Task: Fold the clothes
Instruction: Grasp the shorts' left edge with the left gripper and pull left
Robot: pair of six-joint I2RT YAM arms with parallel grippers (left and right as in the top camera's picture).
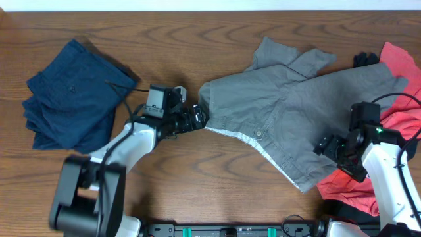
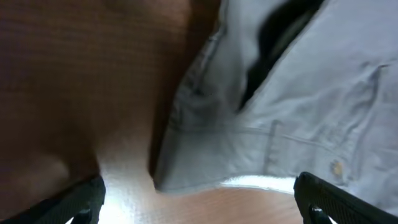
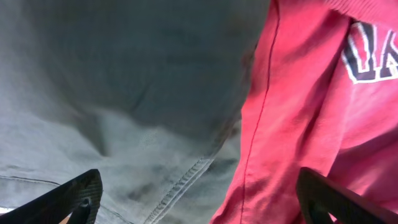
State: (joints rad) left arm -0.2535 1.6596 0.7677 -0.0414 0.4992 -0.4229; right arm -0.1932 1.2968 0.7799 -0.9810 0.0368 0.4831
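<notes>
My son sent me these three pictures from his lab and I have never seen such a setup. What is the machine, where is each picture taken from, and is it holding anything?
Two robot arms work at a wooden table. One picture looks down from above; the other two come from cameras on each wrist. Grey shorts lie spread out, partly over a coral-red garment; folded navy shorts lie apart. The left gripper sits open at the grey shorts' waist corner; the right gripper is open over their other end. Neither holds anything.

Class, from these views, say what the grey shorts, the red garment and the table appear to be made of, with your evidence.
Grey shorts: matte woven cloth, probably cotton; visible stitched hem, soft creases.
Red garment: soft knit, perhaps jersey or fleece; printed lettering.
Table: wood or wood-look laminate; grain pattern, slight sheen.
</notes>
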